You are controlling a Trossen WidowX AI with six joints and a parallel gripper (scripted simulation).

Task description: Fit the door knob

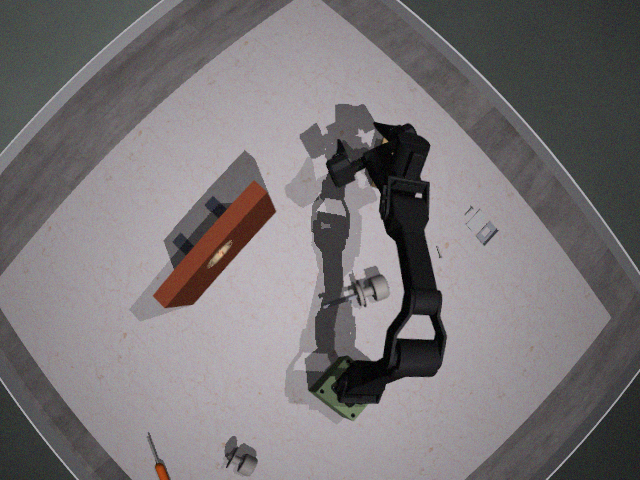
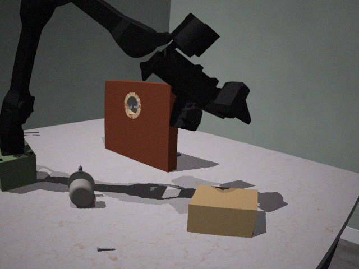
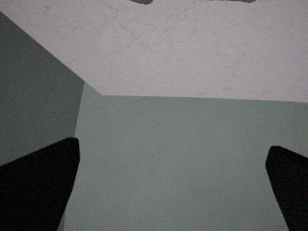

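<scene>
The red-brown wood slab (image 1: 214, 245) stands upright on the table, with the latch's socket in a round hole (image 2: 132, 105) in its face. The grey door knob (image 1: 368, 289) lies on its side on the table beside the arm, its thin spindle (image 1: 336, 298) pointing toward the slab; it also shows in the exterior view (image 2: 81, 188). My gripper (image 1: 359, 149) hovers high above the table, to the right of the slab (image 2: 139, 124) and far from the knob. In the wrist view the gripper (image 3: 173, 206) is wide open with nothing between the fingers, facing the table's edge and the wall.
A tan box (image 2: 223, 209) sits on the table below the gripper. A second knob (image 1: 241, 458) and an orange screwdriver (image 1: 157, 462) lie near the front edge. A small metal plate (image 1: 480, 227) and a screw (image 1: 438, 251) lie to the right. The arm's green base (image 1: 341, 387) is near the front.
</scene>
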